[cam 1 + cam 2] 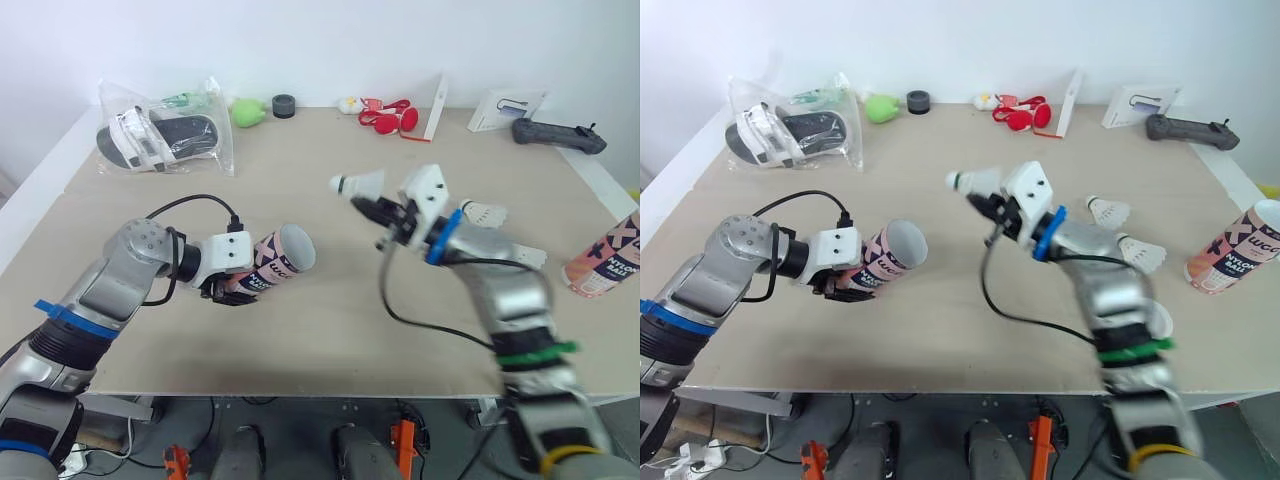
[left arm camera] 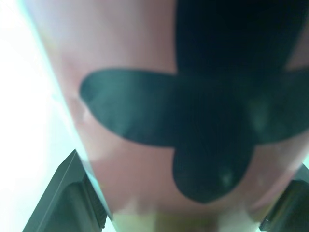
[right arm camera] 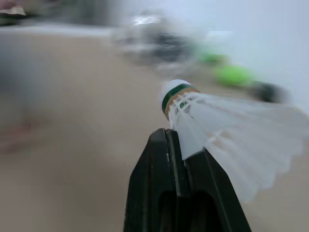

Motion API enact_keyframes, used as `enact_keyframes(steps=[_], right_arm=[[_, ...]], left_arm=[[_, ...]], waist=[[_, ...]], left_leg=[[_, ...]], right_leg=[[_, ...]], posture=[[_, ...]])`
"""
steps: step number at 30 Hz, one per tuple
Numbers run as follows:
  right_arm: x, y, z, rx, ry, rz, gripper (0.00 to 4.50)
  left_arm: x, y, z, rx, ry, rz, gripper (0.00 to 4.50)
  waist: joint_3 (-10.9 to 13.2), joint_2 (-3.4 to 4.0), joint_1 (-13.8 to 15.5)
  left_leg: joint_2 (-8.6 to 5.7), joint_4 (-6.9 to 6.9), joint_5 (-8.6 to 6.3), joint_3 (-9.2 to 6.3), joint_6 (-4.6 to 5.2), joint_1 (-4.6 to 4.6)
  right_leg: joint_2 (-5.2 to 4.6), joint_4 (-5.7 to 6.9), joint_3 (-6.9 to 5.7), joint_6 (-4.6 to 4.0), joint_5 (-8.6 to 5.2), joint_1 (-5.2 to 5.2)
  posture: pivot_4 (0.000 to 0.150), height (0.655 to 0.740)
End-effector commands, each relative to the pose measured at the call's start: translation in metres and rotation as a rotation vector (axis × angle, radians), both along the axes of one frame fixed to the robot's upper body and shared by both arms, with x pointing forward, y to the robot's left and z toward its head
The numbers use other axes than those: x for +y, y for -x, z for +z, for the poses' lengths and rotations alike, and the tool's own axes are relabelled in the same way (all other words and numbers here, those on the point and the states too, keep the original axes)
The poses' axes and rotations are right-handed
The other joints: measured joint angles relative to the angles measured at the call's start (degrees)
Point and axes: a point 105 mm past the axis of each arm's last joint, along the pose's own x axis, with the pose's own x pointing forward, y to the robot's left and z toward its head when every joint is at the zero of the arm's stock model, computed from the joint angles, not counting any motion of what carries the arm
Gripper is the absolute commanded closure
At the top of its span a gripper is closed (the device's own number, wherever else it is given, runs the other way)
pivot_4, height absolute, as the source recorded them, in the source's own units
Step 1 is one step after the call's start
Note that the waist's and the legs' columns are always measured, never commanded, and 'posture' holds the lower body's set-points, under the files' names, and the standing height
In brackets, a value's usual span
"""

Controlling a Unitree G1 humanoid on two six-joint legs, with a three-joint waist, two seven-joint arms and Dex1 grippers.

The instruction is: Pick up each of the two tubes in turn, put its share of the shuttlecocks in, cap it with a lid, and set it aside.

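Right gripper (image 1: 368, 206) pinches a shuttlecock (image 1: 358, 184) mid-frame — left gripper (image 1: 228, 288) clamps the open tube (image 1: 280, 258); loading looks barely begun — second tube (image 1: 603, 262), far right, stands capped.

The tube (image 1: 265, 268) is pink with black clover-shaped marks; the shuttlecock (image 3: 231, 130) is white with a green-banded tip.

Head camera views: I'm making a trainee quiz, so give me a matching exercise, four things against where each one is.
Things:
1. tilted tube
2. green-banded shuttlecock
3. upright tube
4. plastic bag

Places:
A. far left corner of the table
B. pinched in the right hand
C. standing near the table's right edge
D. gripped in the left hand

Pairs: 1-D, 2-B, 3-C, 4-A.
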Motion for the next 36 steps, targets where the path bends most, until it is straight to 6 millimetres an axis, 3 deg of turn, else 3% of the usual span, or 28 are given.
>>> enact_keyframes(steps=[1,6,10,15,16,20,23,24,28,33,36], right_arm=[[0.017,0.039,0.008,0.034,0.096,0.183,4.49],[0.037,0.046,0.008,0.013,0.163,0.233,4.49],[0.047,0.041,-0.003,-0.023,0.238,0.226,4.49],[0.056,0.042,0.000,-0.044,0.211,0.250,4.49],[0.057,0.043,0.002,-0.040,0.201,0.255,3.81],[0.053,0.045,0.009,-0.023,0.148,0.238,2.05],[0.044,0.046,0.015,0.002,0.088,0.199,0.45],[0.039,0.045,0.017,0.013,0.059,0.170,0.15],[-0.002,0.024,0.026,0.028,-0.067,-0.099,0.15],[-0.079,-0.024,-0.007,0.082,-0.156,-0.630,0.15],[-0.123,-0.040,-0.028,0.100,-0.223,-0.924,0.15]], left_arm=[[-0.001,0.000,-0.004,0.009,-0.002,0.000,1.43],[-0.001,0.000,-0.005,0.011,0.003,0.003,1.43],[-0.002,-0.001,-0.005,0.010,0.006,0.003,1.43],[-0.002,0.000,-0.005,0.008,0.010,0.004,1.43],[-0.002,0.000,-0.005,0.009,0.011,0.003,1.43],[-0.004,0.001,-0.006,0.012,0.013,0.001,1.43],[-0.004,0.000,-0.007,0.013,0.013,-0.001,1.43],[-0.004,0.000,-0.007,0.013,0.013,-0.002,1.43],[-0.005,0.000,-0.007,0.014,0.016,-0.004,1.43],[-0.007,0.001,-0.009,0.022,0.019,-0.010,1.43],[-0.008,0.001,-0.010,0.024,0.020,-0.010,1.43]], waist=[[0.0,0.02,0.0],[0.0,0.01,-0.1],[0.0,0.00,0.0],[0.0,0.00,0.0],[0.0,0.00,0.0],[0.0,0.00,0.0],[0.0,0.00,0.0],[0.0,0.00,0.1],[0.0,-0.02,0.5],[0.0,-0.06,0.5],[0.0,-0.06,0.5]], left_leg=[[0.04,0.00,0.00,0.00,0.00,0.07],[0.06,0.08,0.09,0.00,0.11,0.21],[0.06,0.17,0.10,0.01,0.11,0.18],[0.05,0.14,0.09,-0.01,0.11,0.13],[0.05,0.13,0.09,-0.02,0.11,0.13],[0.05,0.15,0.09,-0.07,0.11,0.12],[0.05,0.16,0.09,-0.10,0.11,0.12],[0.05,0.16,0.09,-0.10,0.11,0.12],[0.05,0.16,0.09,-0.13,0.11,0.11],[0.04,0.16,0.09,-0.11,0.11,0.12],[0.03,0.16,0.10,-0.12,0.11,0.12]], right_leg=[[0.04,0.01,-0.01,0.16,-0.11,0.03],[0.10,0.43,0.01,0.05,-0.13,-0.03],[0.09,0.53,0.01,0.06,-0.15,-0.06],[0.09,0.54,-0.02,0.05,-0.23,-0.09],[0.09,0.54,-0.04,0.04,-0.24,-0.09],[0.09,0.58,-0.08,0.03,-0.24,-0.08],[0.09,0.60,-0.11,0.02,-0.24,-0.07],[0.09,0.60,-0.11,0.02,-0.24,-0.07],[0.08,0.60,-0.14,0.00,-0.26,-0.07],[0.08,0.60,-0.14,-0.01,-0.25,-0.07],[0.08,0.62,-0.13,0.00,-0.24,-0.07]], posture=[[0.150,0.7400],[0.150,0.7400],[0.150,0.7400],[0.150,0.7400],[0.150,0.7400],[0.150,0.7400],[0.150,0.7400],[0.150,0.7400],[0.150,0.7400],[0.150,0.7400],[0.150,0.7400]])
